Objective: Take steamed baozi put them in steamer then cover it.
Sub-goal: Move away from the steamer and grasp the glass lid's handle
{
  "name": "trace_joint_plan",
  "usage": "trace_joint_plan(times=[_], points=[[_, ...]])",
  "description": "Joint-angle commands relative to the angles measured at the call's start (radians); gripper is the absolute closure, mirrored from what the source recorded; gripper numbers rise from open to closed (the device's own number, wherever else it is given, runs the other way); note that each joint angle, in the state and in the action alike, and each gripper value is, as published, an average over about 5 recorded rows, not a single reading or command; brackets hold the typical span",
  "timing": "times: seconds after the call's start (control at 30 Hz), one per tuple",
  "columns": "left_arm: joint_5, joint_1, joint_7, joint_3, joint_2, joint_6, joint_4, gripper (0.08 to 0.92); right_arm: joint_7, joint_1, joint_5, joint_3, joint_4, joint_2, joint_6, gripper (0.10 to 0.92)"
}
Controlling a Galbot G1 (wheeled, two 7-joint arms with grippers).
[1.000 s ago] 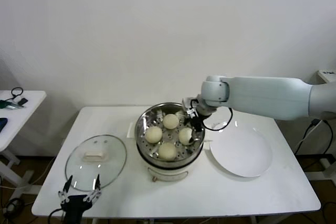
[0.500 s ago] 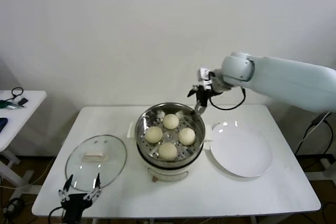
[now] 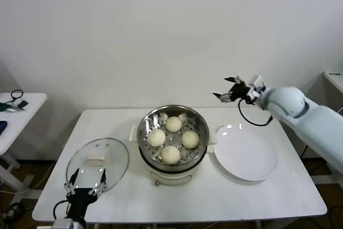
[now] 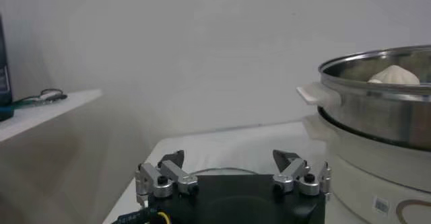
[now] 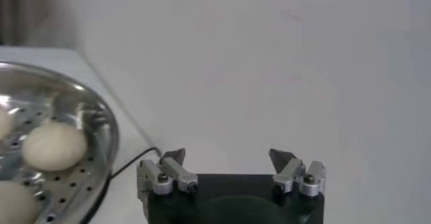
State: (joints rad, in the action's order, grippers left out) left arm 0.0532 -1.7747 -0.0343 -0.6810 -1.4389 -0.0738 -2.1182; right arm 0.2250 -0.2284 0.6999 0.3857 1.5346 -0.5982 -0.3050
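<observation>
The steel steamer (image 3: 172, 160) stands mid-table on its white base, uncovered, with several cream-white baozi (image 3: 173, 124) on its perforated tray. The glass cover (image 3: 115, 156) with its cream handle (image 3: 96, 160) lies flat on the table to the steamer's left. My left gripper (image 3: 87, 176) hangs open at the cover's near edge, holding nothing. My right gripper (image 3: 222, 88) is open and empty, raised behind the plate, right of the steamer. The left wrist view shows the left gripper (image 4: 229, 158), the steamer wall (image 4: 384, 107) and one baozi (image 4: 394, 76). The right wrist view shows the right gripper (image 5: 227, 155), the tray (image 5: 87, 121) and a baozi (image 5: 54, 144).
A flat white plate (image 3: 245, 156) lies right of the steamer, bare. A small white side table (image 3: 19, 112) with dark items stands at the far left. A black cable (image 5: 135, 161) runs behind the steamer.
My right arm has pulled up and away from the steamer's rim to the right, past the plate's far edge, empty. My left gripper has moved slightly forward to the cover's near edge.
</observation>
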Motion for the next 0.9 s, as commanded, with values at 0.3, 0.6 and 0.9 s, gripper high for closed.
trace_joint_plan(times=[0.3,0.6,0.9], points=[[-0.077,0.070,0.008,-0.006,0.053,0.058,0.047,0.177,-0.063,-1.239,-0.085,-1.072,0.030,-0.304,0.514,0.203],[-0.322,0.076,-0.057,-0.020,0.072,0.146,0.097,0.177,-0.074,-1.290,-0.095,-1.034,-0.012,-0.420,0.575,0.203],[-1.060,0.138,-0.363,-0.016,0.144,0.288,0.336,0.177,-0.089,-1.272,-0.118,-0.996,-0.028,-0.467,0.571,0.203]])
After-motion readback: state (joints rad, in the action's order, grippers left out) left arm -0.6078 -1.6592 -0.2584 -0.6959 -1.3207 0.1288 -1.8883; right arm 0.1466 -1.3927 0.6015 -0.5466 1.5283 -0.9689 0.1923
